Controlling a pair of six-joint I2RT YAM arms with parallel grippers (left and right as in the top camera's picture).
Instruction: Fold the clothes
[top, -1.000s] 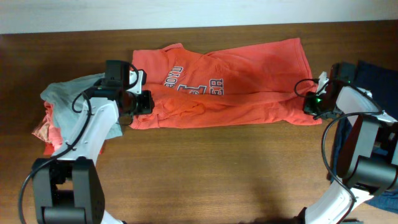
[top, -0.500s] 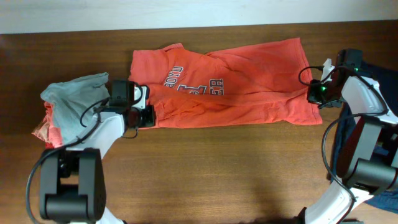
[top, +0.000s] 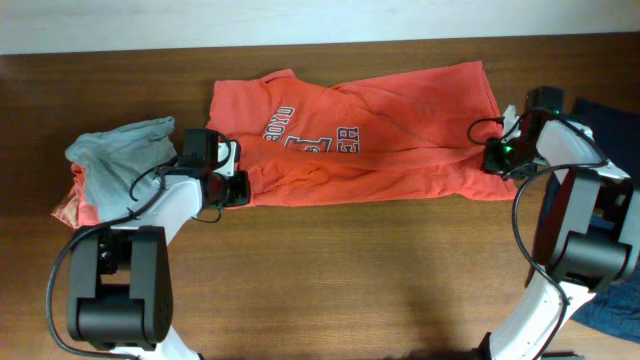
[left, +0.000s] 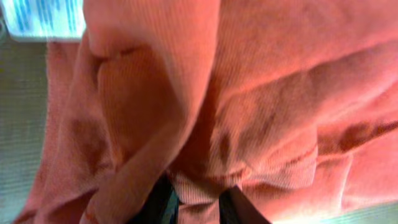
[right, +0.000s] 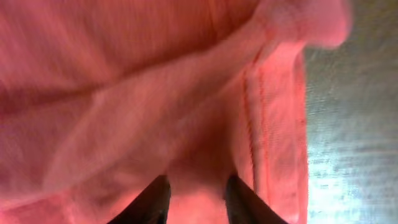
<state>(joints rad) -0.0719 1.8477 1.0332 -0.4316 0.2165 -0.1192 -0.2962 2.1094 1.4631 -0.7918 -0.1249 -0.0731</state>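
A coral-red T-shirt (top: 400, 130) with white lettering (top: 310, 135) lies spread across the far half of the wooden table. My left gripper (top: 232, 188) is at its lower left edge. In the left wrist view the jaws (left: 198, 199) are part open around a ridge of the red fabric (left: 261, 93). My right gripper (top: 497, 160) is at the shirt's right edge. In the right wrist view its jaws (right: 196, 193) are part open over the red cloth (right: 124, 81). A pale grey-blue shirt (top: 120, 150) lies crumpled at the left on another coral garment (top: 75, 205). A dark navy garment (top: 605, 120) lies at the right.
The wooden table (top: 350, 270) runs along the front, with a pale wall strip along its far edge. Blue cloth (top: 615, 310) hangs at the lower right, behind my right arm. A white label (left: 43, 18) shows at the top left of the left wrist view.
My left gripper moved down and slightly right, to the shirt's lower left corner. My right gripper rose toward the far edge, then came back down and left on the right hem.
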